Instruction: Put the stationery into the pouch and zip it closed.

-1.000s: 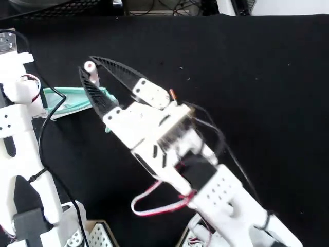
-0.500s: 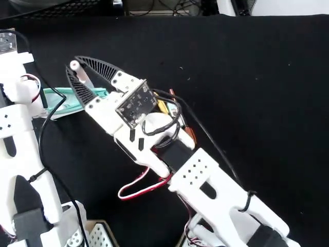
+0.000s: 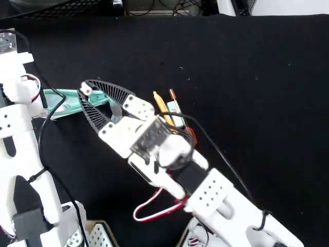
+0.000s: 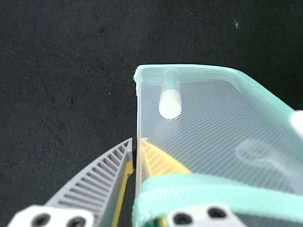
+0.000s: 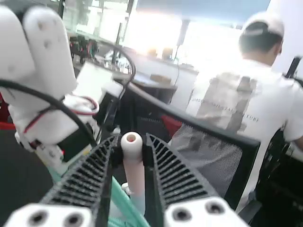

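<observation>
The right pincer [image 3: 83,91] hides part of the pouch [image 3: 72,98] and the base of the white tube [image 5: 133,163].

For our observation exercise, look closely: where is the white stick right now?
The white stick is clamped between the fingers of the right gripper. In the high view it sits at the left of the table, over the edge of the teal pouch.

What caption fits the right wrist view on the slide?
Right gripper shut on a white stick, its lower end at the teal pouch.
</observation>
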Controlling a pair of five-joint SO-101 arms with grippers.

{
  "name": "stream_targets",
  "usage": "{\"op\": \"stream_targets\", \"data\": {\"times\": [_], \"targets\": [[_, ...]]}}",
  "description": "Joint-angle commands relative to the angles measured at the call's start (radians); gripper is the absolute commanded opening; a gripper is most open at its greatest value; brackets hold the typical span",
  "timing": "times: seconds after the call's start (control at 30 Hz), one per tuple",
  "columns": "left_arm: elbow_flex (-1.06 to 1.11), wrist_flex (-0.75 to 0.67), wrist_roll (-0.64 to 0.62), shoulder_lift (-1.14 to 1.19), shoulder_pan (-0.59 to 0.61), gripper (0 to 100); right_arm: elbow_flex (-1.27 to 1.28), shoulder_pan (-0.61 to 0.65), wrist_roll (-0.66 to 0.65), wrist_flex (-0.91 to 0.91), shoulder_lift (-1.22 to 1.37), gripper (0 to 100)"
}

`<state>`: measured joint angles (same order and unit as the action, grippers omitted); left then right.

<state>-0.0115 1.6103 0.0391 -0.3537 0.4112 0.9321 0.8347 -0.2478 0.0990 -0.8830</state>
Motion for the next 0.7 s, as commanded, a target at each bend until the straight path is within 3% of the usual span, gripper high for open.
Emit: {"op": "stream_targets", "data": {"times": [0.0,0.17,0.33,0.47,0.67], "targets": [[-0.005,0.005,0.003,-0.006,0.005,3,-0.087,0.029,-0.021,0.005,-0.067,1.2],[-0.005,0.005,0.003,-0.006,0.008,3,-0.073,0.121,-0.025,-0.101,-0.148,1.2],[-0.005,0.005,0.003,-0.006,0.007,3,-0.03,0.123,-0.029,-0.107,-0.252,1.2],[-0.005,0.005,0.003,-0.006,0.007,3,-0.01,0.123,-0.112,-0.112,-0.34,1.2],[-0.007,0.005,0.003,-0.006,0.007,3,0.048,0.135,-0.115,-0.245,-0.409,1.2]]}}
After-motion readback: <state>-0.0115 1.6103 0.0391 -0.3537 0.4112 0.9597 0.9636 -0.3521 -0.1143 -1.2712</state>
